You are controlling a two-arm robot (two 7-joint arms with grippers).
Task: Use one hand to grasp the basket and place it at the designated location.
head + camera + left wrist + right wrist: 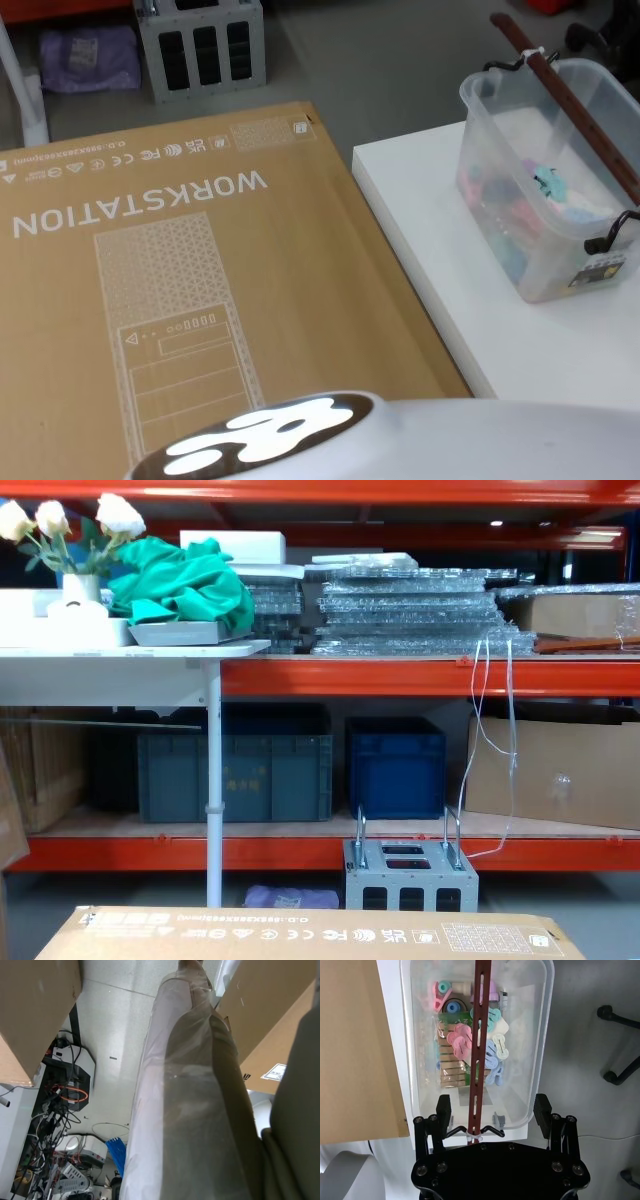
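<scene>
The basket [545, 180] is a translucent whitish tub at the right end of the white table [470, 300]. Its reddish-brown slotted handle [570, 100] stands up on black pivots. In the right wrist view the basket [535, 1035] lies below my right gripper [493, 1110] and holds coloured clothes pegs and small items. The handle [479, 1050] runs lengthwise between the two black fingers [444, 1109]. These are spread wide over the tub's near end, open, apart from the bar and holding nothing. The left wrist view faces a plastic-wrapped column [185, 1110] and the floor.
A big cardboard box [200, 280] printed WORKSTATION lies left of the table, its edge close to the table's side. A grey metal crate [200, 45] stands on the floor beyond it. Orange shelving [400, 675] with blue and grey crates faces me. Chair legs [620, 1015] are on the floor beside the table.
</scene>
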